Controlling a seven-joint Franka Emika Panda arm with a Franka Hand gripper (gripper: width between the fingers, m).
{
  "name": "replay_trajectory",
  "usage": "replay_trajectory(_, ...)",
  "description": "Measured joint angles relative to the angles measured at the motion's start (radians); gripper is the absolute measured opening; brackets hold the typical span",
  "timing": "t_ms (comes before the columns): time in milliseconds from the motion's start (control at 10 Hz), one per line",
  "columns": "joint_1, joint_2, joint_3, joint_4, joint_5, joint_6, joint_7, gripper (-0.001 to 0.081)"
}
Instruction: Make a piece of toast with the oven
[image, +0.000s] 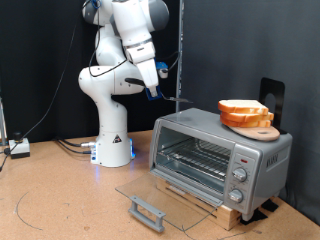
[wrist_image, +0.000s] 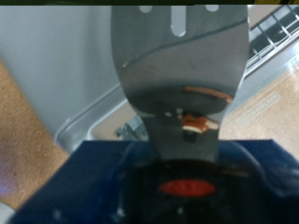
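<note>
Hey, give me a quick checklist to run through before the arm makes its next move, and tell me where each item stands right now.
1. Glass drop-down door of the boxy silver-grey toaster oven fully down: ok.
2. Wire rack inside the oven free of bread: ok.
3. Three pale bread slices on the round light wooden board atop the oven: ok.
4. Grey metal slotted spatula in front of the wrist camera, nothing on its blade: ok.
5. Gripper raised, off to the exterior view's left of the oven: ok.
6. Grip on the spatula firm: ok.
</note>
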Motion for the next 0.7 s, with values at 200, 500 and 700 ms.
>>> replay_trajectory(200,0.009,0.038,0.064,0.003,0.07,0.067,0.039,0.0393)
replay_trajectory(500,0.019,0.112,0.14,0.021,0.119,0.096,0.063,0.0393)
replay_trajectory(700,0.026,0.135,0.169,0.022,0.151,0.112,0.063,0.0393)
